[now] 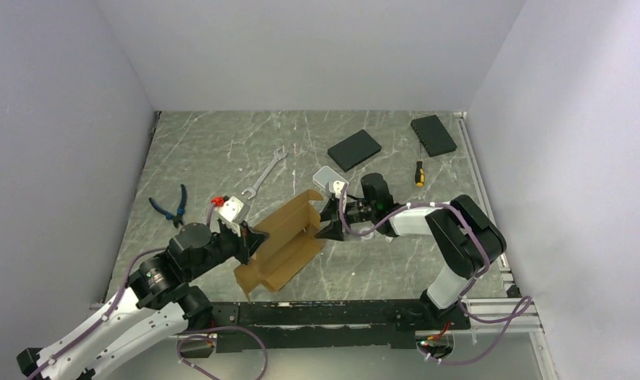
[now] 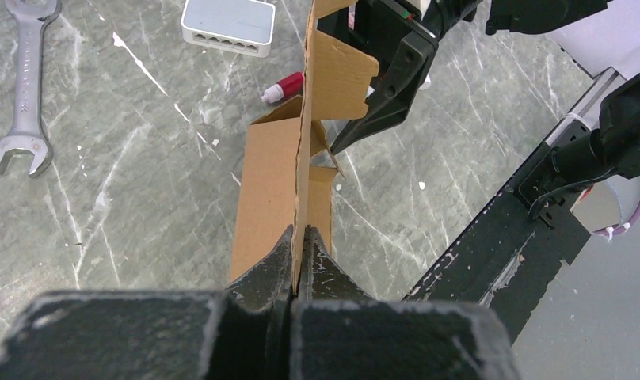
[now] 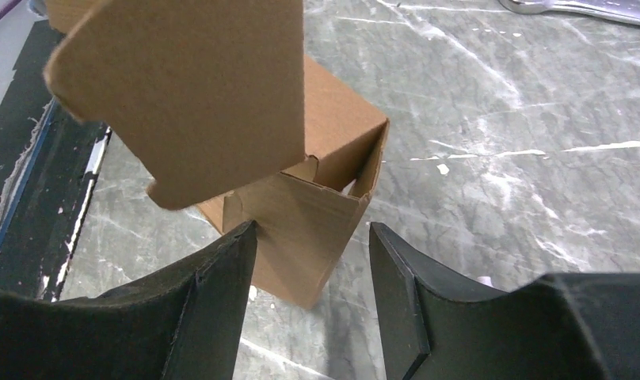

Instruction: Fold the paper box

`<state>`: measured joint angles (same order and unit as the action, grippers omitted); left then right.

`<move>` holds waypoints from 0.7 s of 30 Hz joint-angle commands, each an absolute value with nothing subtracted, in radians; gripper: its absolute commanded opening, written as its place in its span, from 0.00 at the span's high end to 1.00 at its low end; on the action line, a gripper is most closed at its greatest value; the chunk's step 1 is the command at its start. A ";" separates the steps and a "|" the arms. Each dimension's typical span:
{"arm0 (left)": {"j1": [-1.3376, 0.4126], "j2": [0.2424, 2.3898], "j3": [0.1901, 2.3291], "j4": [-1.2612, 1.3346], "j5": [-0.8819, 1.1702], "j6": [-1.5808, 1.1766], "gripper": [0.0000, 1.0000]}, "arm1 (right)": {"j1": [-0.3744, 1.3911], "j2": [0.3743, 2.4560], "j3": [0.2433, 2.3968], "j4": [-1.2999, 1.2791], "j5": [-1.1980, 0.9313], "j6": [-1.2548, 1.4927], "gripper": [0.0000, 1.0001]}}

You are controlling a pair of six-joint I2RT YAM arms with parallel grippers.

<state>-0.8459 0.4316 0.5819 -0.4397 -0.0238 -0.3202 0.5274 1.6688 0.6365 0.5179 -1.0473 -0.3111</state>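
Note:
The paper box is a brown cardboard mailer, partly raised, lying diagonally near the table's front between both arms. My left gripper is shut on the upright edge of one of its walls, and the left wrist view shows that wall pinched between the jaws. My right gripper is open at the box's far end. In the right wrist view the gripper straddles a folded corner of the box. Its left finger touches the panel, the right finger stands apart. A loose flap hangs above.
A wrench and blue pliers lie left of the box. A white case, two black slabs and a screwdriver lie behind. The black rail runs along the near edge.

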 commanded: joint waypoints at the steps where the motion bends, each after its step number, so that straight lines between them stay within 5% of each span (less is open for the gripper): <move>1: -0.850 0.438 0.587 -0.422 -0.009 -0.337 1.00 | 0.546 1.658 0.618 0.575 -1.049 -0.311 0.43; 21: -0.851 0.414 0.581 -0.449 0.022 -0.340 1.00 | 0.549 1.653 0.573 0.741 -1.071 -0.190 0.44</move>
